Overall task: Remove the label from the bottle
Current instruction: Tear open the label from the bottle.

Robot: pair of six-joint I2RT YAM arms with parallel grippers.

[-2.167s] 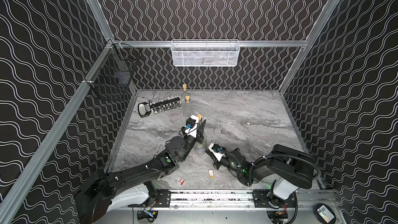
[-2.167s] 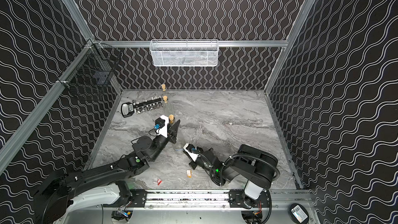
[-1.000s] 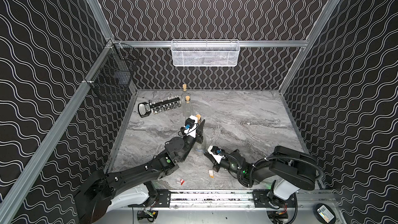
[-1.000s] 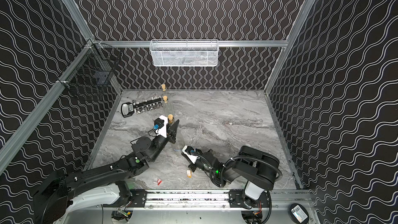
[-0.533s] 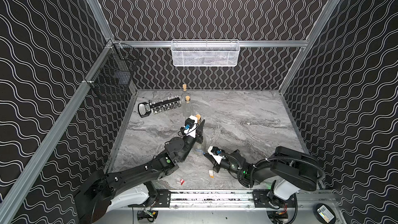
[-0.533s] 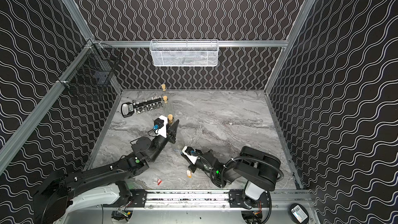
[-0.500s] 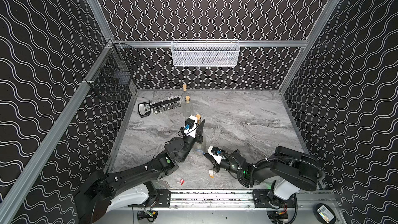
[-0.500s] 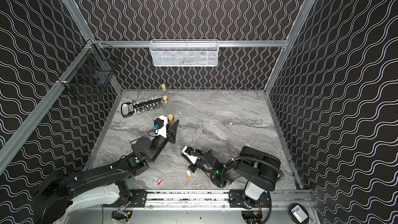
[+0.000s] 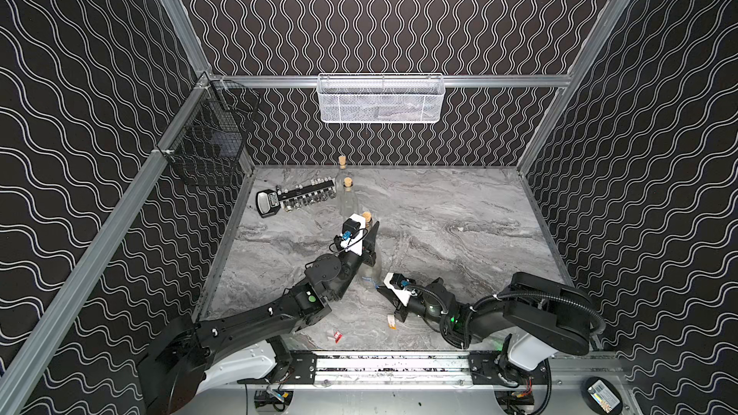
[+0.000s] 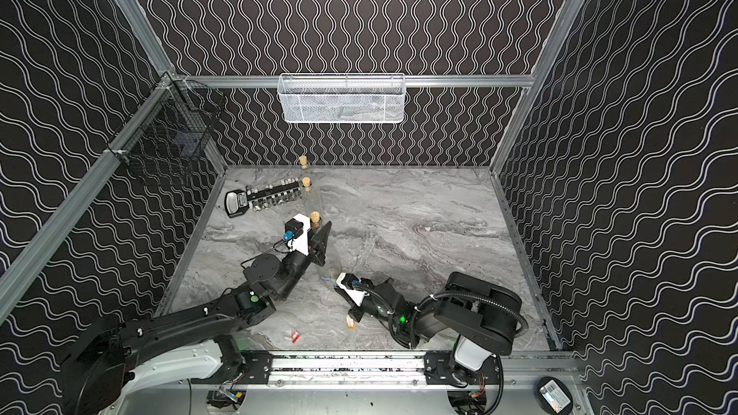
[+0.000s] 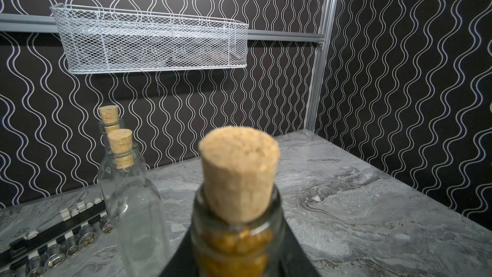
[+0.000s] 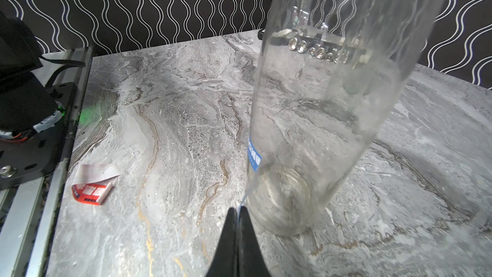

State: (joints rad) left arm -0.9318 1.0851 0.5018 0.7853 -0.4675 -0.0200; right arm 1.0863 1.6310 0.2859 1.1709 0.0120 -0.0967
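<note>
A clear glass bottle (image 9: 369, 269) with a cork (image 9: 366, 216) is held tilted above the marble table near the front middle, seen in both top views. My left gripper (image 9: 369, 243) is shut on its neck; in the left wrist view the dark fingers (image 11: 291, 254) flank the neck (image 11: 237, 246). The blue label (image 12: 254, 155) is partly peeled off the bottle's lower side. Its free end runs down into my right gripper (image 12: 238, 210), which is shut on it, low beside the bottle's base (image 12: 279, 206). In a top view the right gripper (image 10: 338, 287) lies close to the table.
Two more corked bottles (image 9: 348, 193) (image 9: 342, 167) and a socket rail (image 9: 297, 199) stand behind at the left. Loose label scraps (image 9: 391, 321) (image 9: 337, 336) (image 12: 93, 182) lie near the front edge. A white mesh basket (image 9: 379, 99) and a black wire basket (image 9: 207, 145) hang on the walls.
The right gripper has slid slightly toward the front of the table with the label end; in the last half second it barely moves. The left arm and bottle stay put.
</note>
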